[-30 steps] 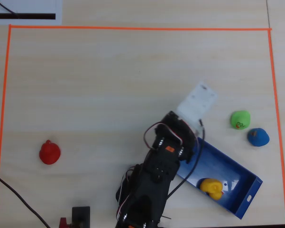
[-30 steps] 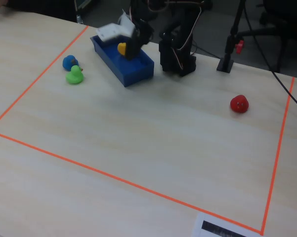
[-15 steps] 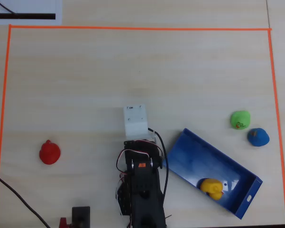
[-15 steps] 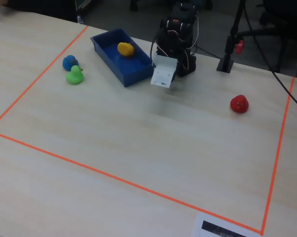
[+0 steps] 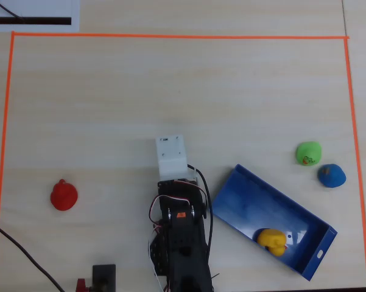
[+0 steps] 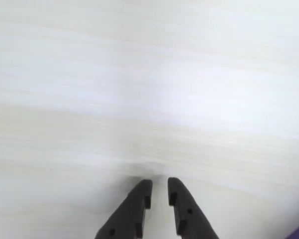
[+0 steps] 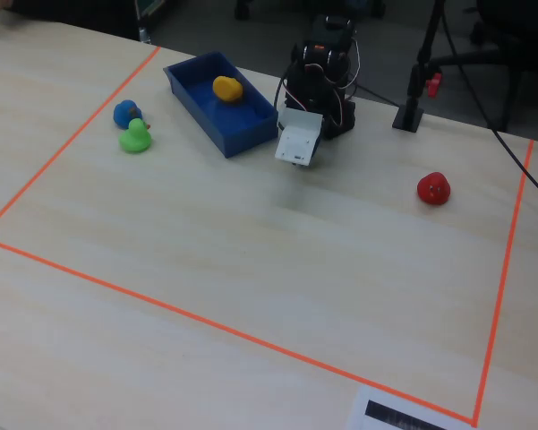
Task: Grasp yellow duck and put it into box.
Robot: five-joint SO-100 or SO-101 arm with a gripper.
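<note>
The yellow duck lies inside the blue box, near the short end that carries a small white slot; the fixed view shows the duck at the far end of the box. My arm is folded back at its base, left of the box in the overhead view, its white wrist housing covering the fingers. In the wrist view my gripper hangs over bare table, its dark fingers a narrow slit apart with nothing between them. The gripper is shut and well clear of duck and box.
A green duck and a blue duck sit right of the box. A red toy lies at the left. Orange tape frames the work area. A black stand rises beside the arm base.
A second ago the arm reached right over the box; it has swung back to centre and folded down. The duck stays in the box. Little has moved in the last half second.
</note>
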